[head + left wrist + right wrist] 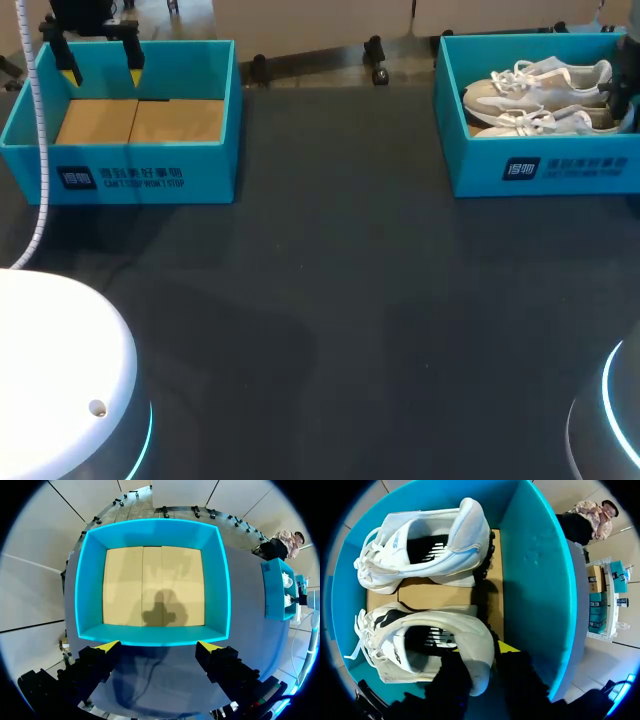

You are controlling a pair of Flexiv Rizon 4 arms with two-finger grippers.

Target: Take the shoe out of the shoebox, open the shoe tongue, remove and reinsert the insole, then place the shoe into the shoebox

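1. Turquoise shoebox (540, 165) stands at the far right of the table (320, 300), with two white shoes inside.
2. Our right claw (485, 667) is inside this box, at the heel of the nearer shoe (415, 645). The second shoe (425, 545) lies just beside it. We cannot tell whether the claw grips the heel.
3. The nearer shoe has its long axis pointing away from the claw: heel close, laces and toe far.
4. Our left claw (159, 647) is wide open and holds nothing. It is above the empty shoebox (152, 532), well apart from the shoes.
5. We judge that the right arm, being nearer, should lift the shoe out by its heel. This first step is not yet done.
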